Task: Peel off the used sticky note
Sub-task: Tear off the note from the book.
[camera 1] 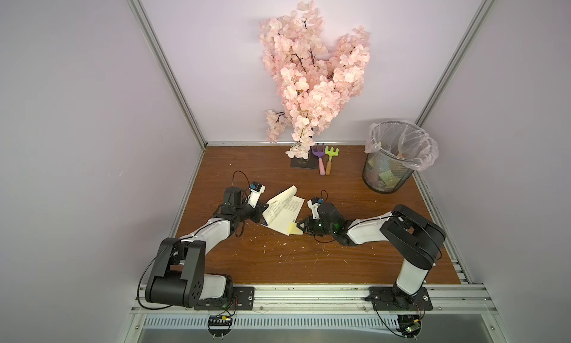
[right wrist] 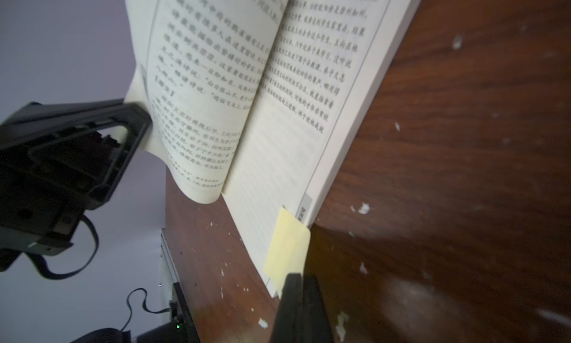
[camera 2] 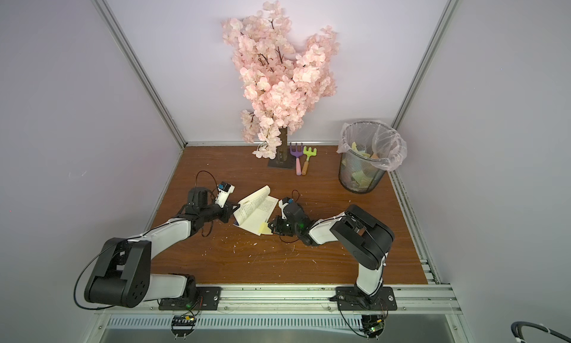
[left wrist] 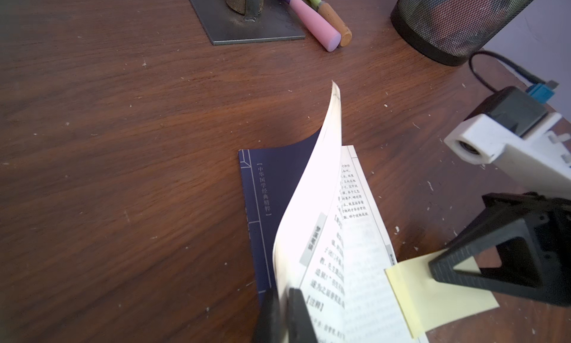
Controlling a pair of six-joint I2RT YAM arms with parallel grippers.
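Closed right pincer [right wrist: 296, 279] nips sticky note [right wrist: 287, 245] — left pincer [left wrist: 284, 296] clamps pages [left wrist: 309, 202].

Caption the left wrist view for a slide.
Left end effector pinches raised book pages; right end effector grips the sticky note.

Brown wooden worktop [camera 1: 278, 264] flecked with white scraps [camera 1: 264, 248]; along its far edge, a pink blossom tree [camera 1: 312, 78] on a metal base [camera 1: 298, 165], a purple rake [camera 1: 319, 157] and green rake [camera 1: 330, 157] just right, a plastic-lined mesh bin [camera 1: 389, 174] far right.
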